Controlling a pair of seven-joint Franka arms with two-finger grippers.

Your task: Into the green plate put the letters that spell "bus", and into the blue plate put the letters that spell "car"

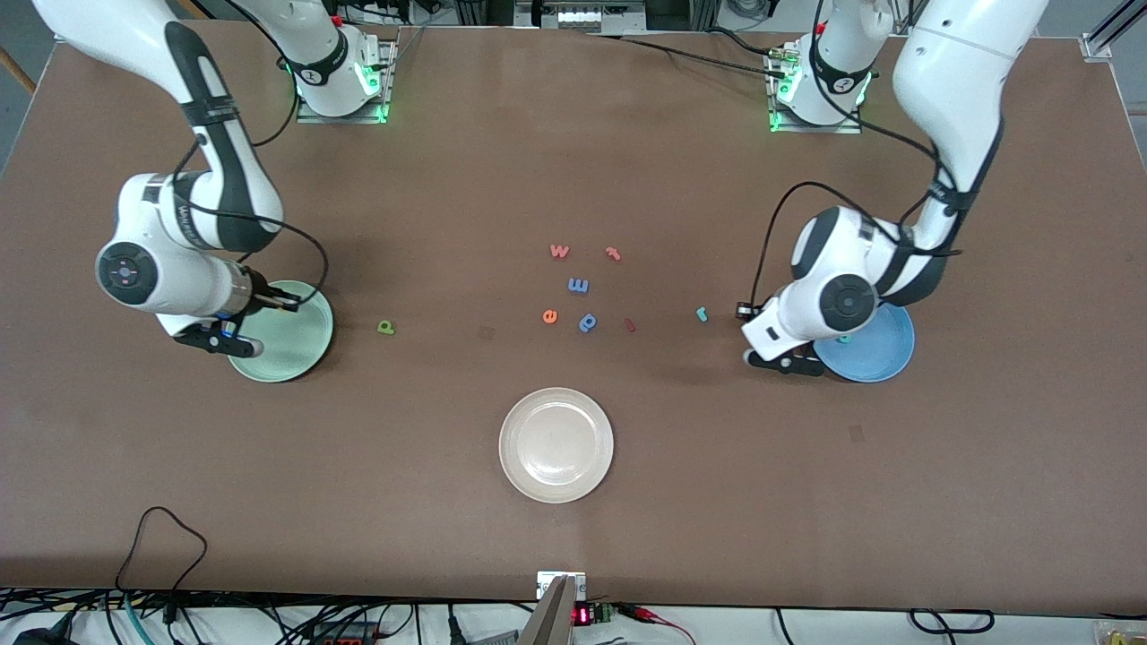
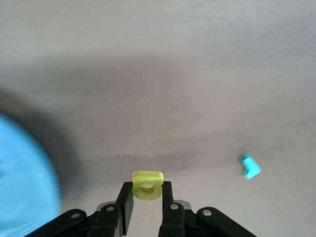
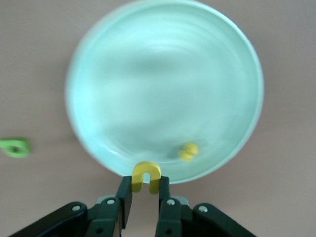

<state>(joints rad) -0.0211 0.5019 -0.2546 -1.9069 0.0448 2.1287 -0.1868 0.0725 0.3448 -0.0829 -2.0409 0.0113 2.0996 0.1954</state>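
My right gripper (image 3: 146, 185) is shut on the yellow u (image 3: 146, 174) and hangs over the rim of the green plate (image 3: 163, 74). A yellow s (image 3: 188, 151) lies in that plate. The olive-green b/p letter (image 1: 385, 328) rests on the table beside the green plate (image 1: 300, 349). My left gripper (image 2: 147, 190) is shut on the yellow a/d letter (image 2: 147, 181), over bare table between the teal r (image 2: 250, 166) and the blue plate (image 2: 24, 187). A teal c (image 1: 843, 339) lies in the blue plate (image 1: 887, 354). The teal r (image 1: 702, 313) is on the table.
A cream-white plate (image 1: 513, 445) stands nearer the front camera at mid-table. Loose letters cluster mid-table: orange w (image 1: 559, 251), orange t (image 1: 613, 253), blue m (image 1: 578, 286), orange e (image 1: 549, 315), blue p (image 1: 588, 322) and a red piece (image 1: 629, 325).
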